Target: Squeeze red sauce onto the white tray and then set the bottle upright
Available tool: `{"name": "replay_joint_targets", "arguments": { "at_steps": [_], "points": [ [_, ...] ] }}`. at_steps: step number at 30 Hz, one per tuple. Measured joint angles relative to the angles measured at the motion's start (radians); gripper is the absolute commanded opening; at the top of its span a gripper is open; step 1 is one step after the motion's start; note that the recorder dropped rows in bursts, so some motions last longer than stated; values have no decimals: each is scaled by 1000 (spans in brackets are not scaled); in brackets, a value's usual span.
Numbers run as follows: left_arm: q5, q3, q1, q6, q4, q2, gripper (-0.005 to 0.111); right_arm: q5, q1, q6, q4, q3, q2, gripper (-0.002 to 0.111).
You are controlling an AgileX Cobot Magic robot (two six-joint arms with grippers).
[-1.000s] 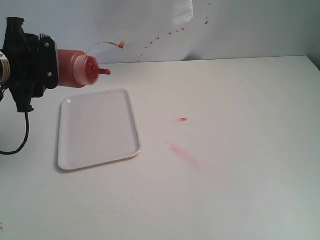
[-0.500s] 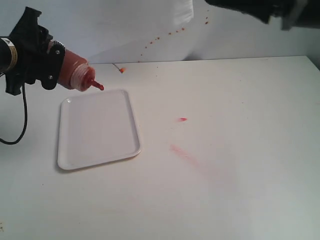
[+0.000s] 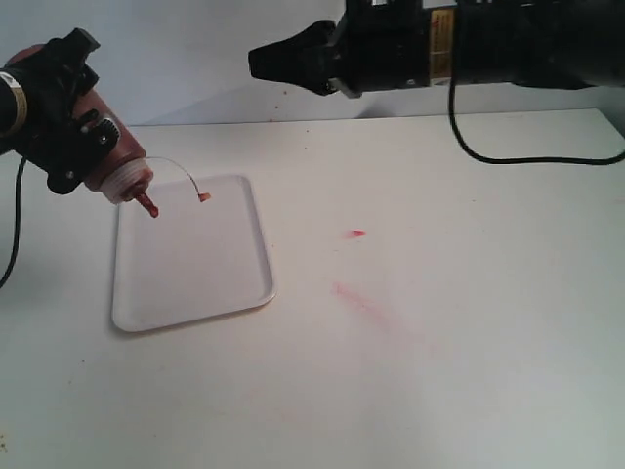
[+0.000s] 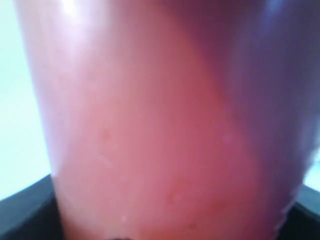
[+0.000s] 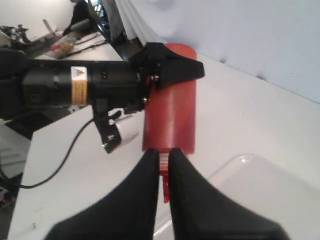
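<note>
- the white tabletop (image 3: 469, 371) carries everything.
- the right arm (image 3: 469, 44) reaches in from the right, high over the far edge of the tabletop, with a black cable (image 3: 527, 158) trailing down behind it.
- the white tray (image 3: 195, 264) lies flat on the left part of the tabletop, long side running away from the camera.
- the left fingers (image 3: 86, 137) are clamped around the body of the bottle (image 3: 109, 161); in the left wrist view its red wall fills almost the whole picture.
- the bottle hangs in the air over the tray's far left corner, tipped steeply so its cap points down and toward the tray; i cannot tell whether the nozzle touches the tray.
- the right fingers (image 3: 269, 61) point toward the bottle from well to its right and above. in the right wrist view only a thin slit shows between them, and they grip nothing.
- a faint pink smear (image 3: 356, 298) marks the bare tabletop to the right of the tray.
- the red nozzle (image 3: 146, 203) sticks out below the cloudy cap, above the tray's far left corner.
- a small red spot (image 3: 357, 234) sits on the tabletop just beyond the smear.
- the tethered tip (image 3: 203, 196) dangles from a thin arc of tether, over the tray's far edge.
</note>
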Motion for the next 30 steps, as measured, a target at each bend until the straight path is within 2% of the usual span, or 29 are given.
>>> {"name": "replay_joint_targets", "arguments": {
  "at_steps": [1,2,3,4,5,7,12,14,20,30],
  "points": [
    [6,0,0,15,0,0,0,20,13,-2,-17,-24,22,33],
    [10,0,0,33,-3,0,0,32,27,-4,-29,-38,36,60],
    [10,0,0,62,-3,0,0,58,58,-14,-43,-69,67,75],
    [10,0,0,74,-3,0,0,75,71,-30,-45,-79,80,99],
    [10,0,0,84,-3,0,0,154,105,-49,-45,-93,100,105],
    [10,0,0,90,-3,0,0,267,150,-60,-55,-101,124,105],
    [12,0,-2,118,-6,0,0,397,232,-106,-73,-101,178,105],
    [22,0,-23,127,-6,0,0,440,250,-118,-68,-102,197,105],
    [22,0,-113,156,-6,0,0,421,275,-260,50,-102,220,105],
    [47,-8,-117,167,-9,-2,0,436,277,-446,217,-102,226,105]
  ]
}}
